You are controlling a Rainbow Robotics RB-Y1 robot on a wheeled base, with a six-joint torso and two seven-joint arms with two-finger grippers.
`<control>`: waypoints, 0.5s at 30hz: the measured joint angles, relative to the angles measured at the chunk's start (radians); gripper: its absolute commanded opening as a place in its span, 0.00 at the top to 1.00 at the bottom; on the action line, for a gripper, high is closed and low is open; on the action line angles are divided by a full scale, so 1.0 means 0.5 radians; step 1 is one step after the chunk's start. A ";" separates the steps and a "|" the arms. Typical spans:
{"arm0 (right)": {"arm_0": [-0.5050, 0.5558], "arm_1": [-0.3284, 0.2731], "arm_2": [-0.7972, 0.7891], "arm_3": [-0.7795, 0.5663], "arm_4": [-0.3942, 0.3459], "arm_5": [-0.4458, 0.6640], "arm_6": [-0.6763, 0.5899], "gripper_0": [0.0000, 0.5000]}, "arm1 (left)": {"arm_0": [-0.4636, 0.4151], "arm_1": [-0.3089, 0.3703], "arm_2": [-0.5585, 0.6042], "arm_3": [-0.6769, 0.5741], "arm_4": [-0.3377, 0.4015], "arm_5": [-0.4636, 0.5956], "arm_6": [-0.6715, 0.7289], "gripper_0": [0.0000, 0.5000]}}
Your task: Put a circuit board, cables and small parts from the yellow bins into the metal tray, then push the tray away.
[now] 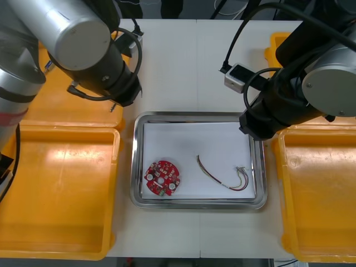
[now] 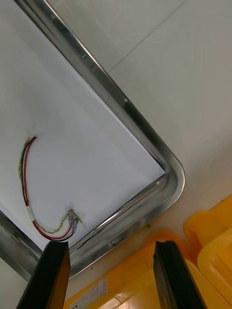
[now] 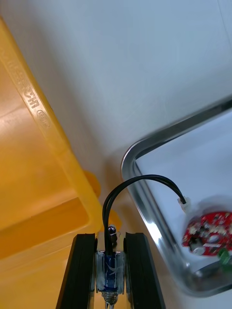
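Black cable (image 3: pixel 145 176) is clamped by one end in the left gripper (image 3: pixel 110 239), just outside the tray's (image 3: pixel 129 159) far left corner. Its free end arches toward the tray, likely ready for dropping inside. Inside the tray lie a circuit board (image 1: pixel 163 178) and a red and yellow cable (image 1: pixel 222 178). The right gripper (image 2: pixel 111 246), fingers spread and empty, hovers over the tray's right rim.

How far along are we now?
Done: board and red-yellow cable lie in the tray. In hand: left gripper shut on a black cable beside the tray's corner; right gripper open by its right rim. Left: place that cable, add small parts, push tray.
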 measured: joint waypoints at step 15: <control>-0.095 -0.117 -0.304 0.320 -0.017 0.000 -0.103 0.00 | 0.000 -0.151 -0.453 0.044 -0.127 -0.155 0.326 1.00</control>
